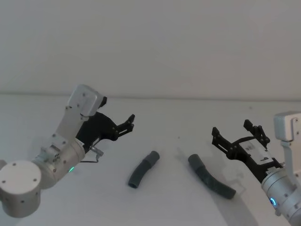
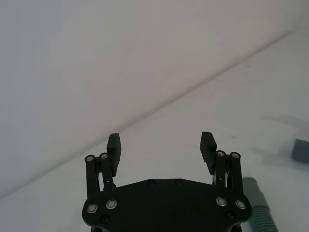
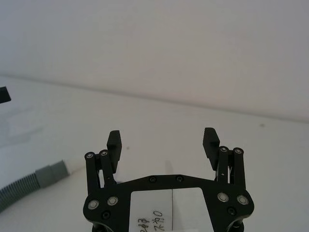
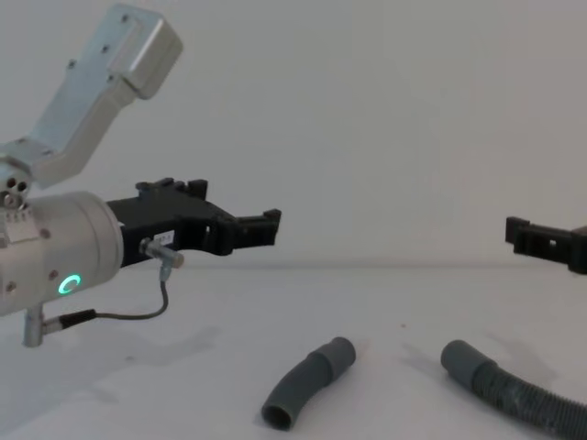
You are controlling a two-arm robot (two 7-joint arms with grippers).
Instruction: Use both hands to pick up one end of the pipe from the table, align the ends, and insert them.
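Two dark grey pipe pieces lie on the white table (image 1: 178,117). The short curved tube (image 1: 142,169) (image 4: 307,380) rests left of centre, its cuff (image 1: 153,157) pointing toward the far right. To its right lies the corrugated hose (image 1: 214,179) (image 4: 509,390), whose smooth cuff (image 1: 194,161) (image 3: 50,171) faces the tube. My left gripper (image 1: 130,122) (image 2: 161,142) (image 4: 266,225) hovers open above the table, up and left of the tube. Hovering just right of the hose, my right gripper (image 1: 233,129) (image 3: 162,137) (image 4: 532,240) is open too. Nothing is between either pair of fingers.
A plain pale wall (image 1: 150,42) rises behind the table. A thin cable (image 4: 138,312) loops under the left wrist. A gap of bare table separates the two pipe cuffs.
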